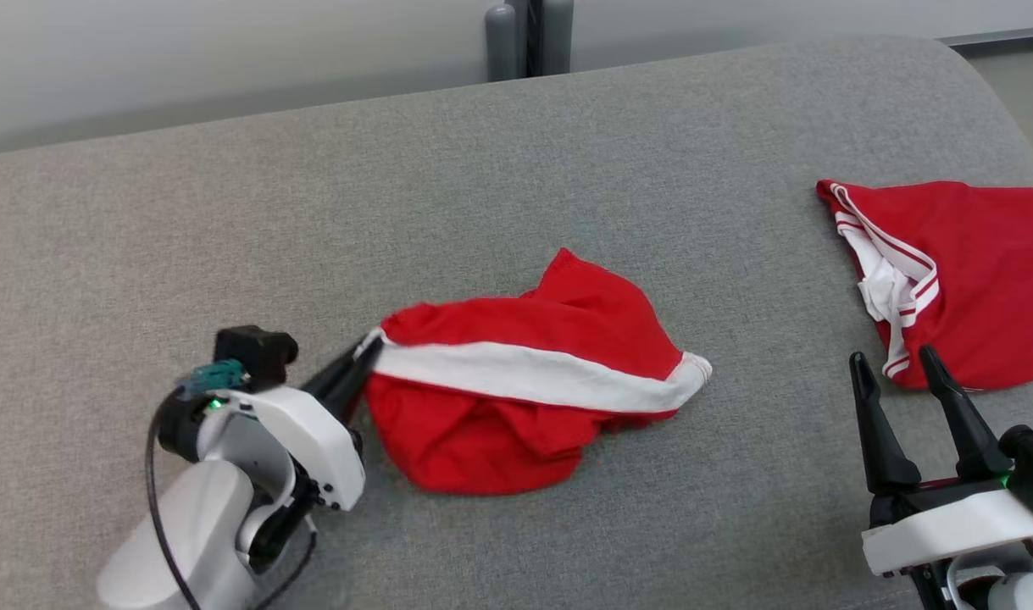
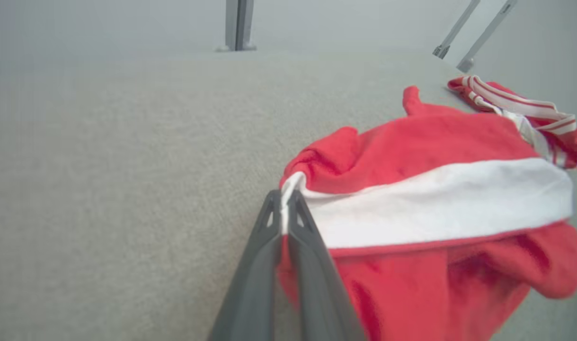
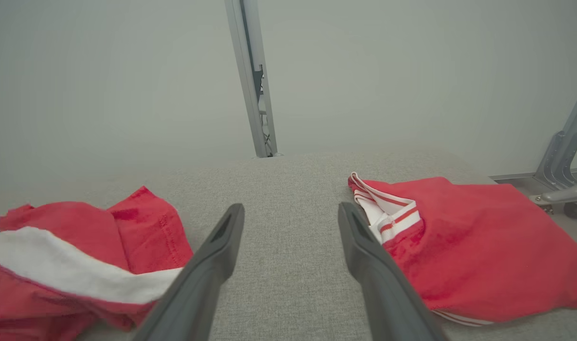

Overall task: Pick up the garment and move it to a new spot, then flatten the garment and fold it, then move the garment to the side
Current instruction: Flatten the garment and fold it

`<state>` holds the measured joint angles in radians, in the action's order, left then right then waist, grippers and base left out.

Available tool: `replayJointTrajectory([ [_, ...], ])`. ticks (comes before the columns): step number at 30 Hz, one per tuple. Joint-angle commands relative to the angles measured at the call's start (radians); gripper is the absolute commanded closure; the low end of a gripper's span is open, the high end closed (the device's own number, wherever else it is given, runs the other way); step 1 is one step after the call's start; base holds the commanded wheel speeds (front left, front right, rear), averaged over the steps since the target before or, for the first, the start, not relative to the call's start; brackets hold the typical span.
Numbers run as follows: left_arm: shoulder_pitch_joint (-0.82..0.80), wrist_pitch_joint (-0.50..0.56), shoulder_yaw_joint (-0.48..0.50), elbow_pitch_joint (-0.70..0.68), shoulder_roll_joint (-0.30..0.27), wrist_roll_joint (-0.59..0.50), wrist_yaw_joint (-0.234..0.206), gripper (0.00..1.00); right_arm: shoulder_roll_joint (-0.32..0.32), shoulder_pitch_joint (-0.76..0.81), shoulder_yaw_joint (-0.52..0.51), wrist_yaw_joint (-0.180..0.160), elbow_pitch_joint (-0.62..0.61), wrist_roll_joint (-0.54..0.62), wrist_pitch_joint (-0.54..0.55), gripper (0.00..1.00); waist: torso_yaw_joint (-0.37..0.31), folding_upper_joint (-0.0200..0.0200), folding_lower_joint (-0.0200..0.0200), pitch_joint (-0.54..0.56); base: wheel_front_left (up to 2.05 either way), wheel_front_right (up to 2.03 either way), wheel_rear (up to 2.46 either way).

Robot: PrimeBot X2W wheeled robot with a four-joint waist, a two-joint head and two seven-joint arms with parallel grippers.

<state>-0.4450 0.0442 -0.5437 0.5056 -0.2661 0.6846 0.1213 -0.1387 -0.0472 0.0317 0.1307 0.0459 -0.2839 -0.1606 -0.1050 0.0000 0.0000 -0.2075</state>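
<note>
Up close, the left gripper [image 1: 370, 354] has its 2 dark fingers pressed together on the left end of the garment [image 1: 524, 398], pinching the spot where the white band meets the red cloth. In the left wrist view that white edge runs up between the fingertips of this gripper [image 2: 283, 196], and the rest of the garment [image 2: 411, 199] spreads away to the right of the jaws in a crumpled heap, white band across its middle and red folds bunched below it.

The right gripper [image 1: 894, 356] has its jaws apart with nothing between them, fingers pointing away from the robot over bare grey fabric. In the right wrist view this gripper [image 3: 290, 208] has the garment [image 3: 56, 265] lying to the left of its jaws, apart from them.

To the right of those open jaws and a little beyond the tips lies a second red garment [image 1: 982, 271], flatter, with red and white striped trim along its nearer edge [image 3: 482, 246]; it also shows past the first one in the left wrist view [image 2: 515, 102].

Both pieces rest on a grey cushioned surface [image 1: 516, 169]. Beyond its far edge, ahead of both jaws, stands a grey post [image 1: 529, 38] against a pale wall [image 3: 127, 71].
</note>
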Motion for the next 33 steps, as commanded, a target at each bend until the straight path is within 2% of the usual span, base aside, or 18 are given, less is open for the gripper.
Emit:
replayJointTrajectory([
  [1,-0.028,-0.035,0.011,-0.014,-0.016,-0.024,-0.013,1.00,-0.002,0.002,-0.007,0.000,0.002,-0.007,-0.007,0.00,0.008,0.0000,0.0000,0.003,0.00,0.00,0.00],
  [4,-0.046,-0.108,0.036,-0.065,-0.043,-0.056,-0.034,1.00,-0.004,0.010,-0.014,0.000,0.007,-0.010,-0.008,0.00,0.025,0.0000,0.0000,0.011,0.00,0.00,0.00],
  [7,-0.058,-0.169,0.037,-0.143,-0.086,-0.125,-0.074,1.00,-0.006,0.010,-0.016,0.000,0.009,-0.013,-0.007,0.00,0.037,0.0000,0.0000,0.017,0.00,0.00,0.00],
  [11,0.012,-0.168,-0.006,-0.241,-0.122,-0.195,-0.121,1.00,-0.008,0.013,-0.013,0.000,0.006,-0.015,-0.004,0.00,0.046,0.0000,0.0000,0.021,0.00,0.00,0.00],
  [15,0.088,-0.143,-0.040,-0.271,-0.112,-0.194,-0.144,1.00,-0.010,0.013,-0.011,0.000,0.003,-0.019,0.001,0.00,0.047,0.0000,0.0000,0.017,0.00,0.00,0.00],
  [16,0.138,-0.140,-0.061,-0.254,-0.100,-0.193,-0.158,1.00,-0.009,0.013,-0.012,0.000,0.004,-0.021,0.003,0.00,0.047,0.0000,0.0000,0.013,0.00,0.00,0.00],
  [21,0.197,-0.166,-0.078,-0.201,-0.055,-0.169,-0.167,1.00,-0.008,0.015,-0.019,0.000,0.002,-0.023,0.010,0.00,0.054,0.0000,0.0000,0.006,0.00,0.00,0.00],
  [22,0.203,-0.177,-0.074,-0.188,-0.049,-0.164,-0.172,0.86,-0.008,0.015,-0.021,0.000,0.001,-0.022,0.014,0.00,0.056,0.0000,0.0000,0.006,0.00,0.00,0.00],
  [23,0.208,-0.191,-0.067,-0.180,-0.042,-0.159,-0.179,0.20,-0.009,0.015,-0.023,0.000,0.000,-0.022,0.015,0.00,0.058,0.0000,0.0000,0.006,0.00,0.00,0.00],
  [24,0.212,-0.208,-0.061,-0.174,-0.035,-0.156,-0.185,0.00,-0.010,0.015,-0.026,0.000,-0.002,-0.022,0.016,0.00,0.062,0.0000,0.0000,0.007,0.00,0.00,0.00],
  [28,0.229,-0.261,-0.036,-0.186,-0.025,-0.152,-0.202,0.00,-0.016,0.020,-0.037,0.000,-0.006,-0.019,0.025,0.00,0.080,0.0000,0.0000,0.020,0.00,0.00,0.00],
  [33,0.275,-0.301,0.036,-0.293,-0.036,-0.142,-0.229,0.00,-0.022,0.032,-0.041,0.000,-0.013,-0.007,0.028,0.00,0.113,0.0000,0.0000,0.051,0.00,0.00,0.00],
])
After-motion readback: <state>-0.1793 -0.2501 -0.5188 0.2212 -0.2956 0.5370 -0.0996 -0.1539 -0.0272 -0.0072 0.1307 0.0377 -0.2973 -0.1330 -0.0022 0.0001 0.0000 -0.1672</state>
